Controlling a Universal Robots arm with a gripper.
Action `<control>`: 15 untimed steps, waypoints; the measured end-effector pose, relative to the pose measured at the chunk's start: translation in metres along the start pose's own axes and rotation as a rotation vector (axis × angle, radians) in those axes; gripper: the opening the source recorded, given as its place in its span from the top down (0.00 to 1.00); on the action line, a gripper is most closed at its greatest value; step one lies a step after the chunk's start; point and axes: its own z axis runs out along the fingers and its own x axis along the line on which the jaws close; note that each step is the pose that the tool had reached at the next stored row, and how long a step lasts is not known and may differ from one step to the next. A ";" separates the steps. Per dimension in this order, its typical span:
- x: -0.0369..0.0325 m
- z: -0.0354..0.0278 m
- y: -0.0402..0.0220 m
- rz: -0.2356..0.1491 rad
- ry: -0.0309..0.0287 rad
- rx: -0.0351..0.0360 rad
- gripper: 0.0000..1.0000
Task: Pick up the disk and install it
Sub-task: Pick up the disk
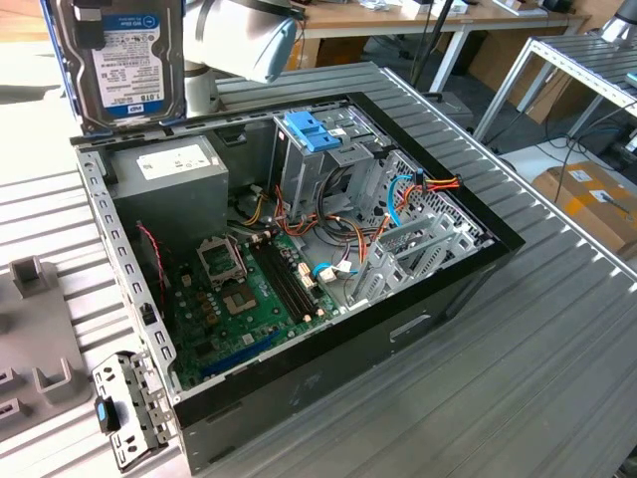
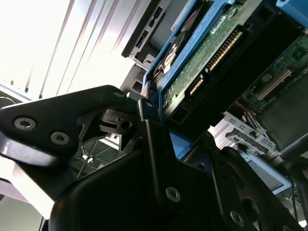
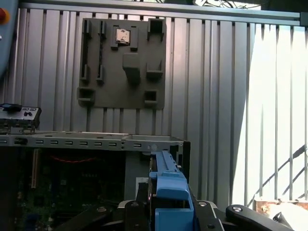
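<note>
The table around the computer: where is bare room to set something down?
The table is bare on the exterior view's right of the computer case and along its near side. On the exterior view's left a grey tray and a bracket crowd it. Inside, cables and boards are packed. The gripper holds the disk over its far corner.

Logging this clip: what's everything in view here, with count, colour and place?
disk: one, silver, white-and-blue label, blue rails, held aloft at the case's edge.
computer case: one, black, open, on the table.
power supply: one, grey, inside the case.
motherboard: one, green, on the case floor.
bracket: one, light blue, atop the drive cage.
fixture tray: one, grey, exterior view's left of the case.
table: one, ribbed silver, under everything.
arm: one, white-grey, beside the disk.
gripper: one, black, shut on the disk's blue rail.
</note>
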 end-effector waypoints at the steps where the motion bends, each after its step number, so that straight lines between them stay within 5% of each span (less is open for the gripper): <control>1: 0.0010 0.0000 0.0000 0.000 0.0000 0.0000 0.63; 15: 0.0250 -0.0008 0.0008 0.000 0.0000 0.0000 0.63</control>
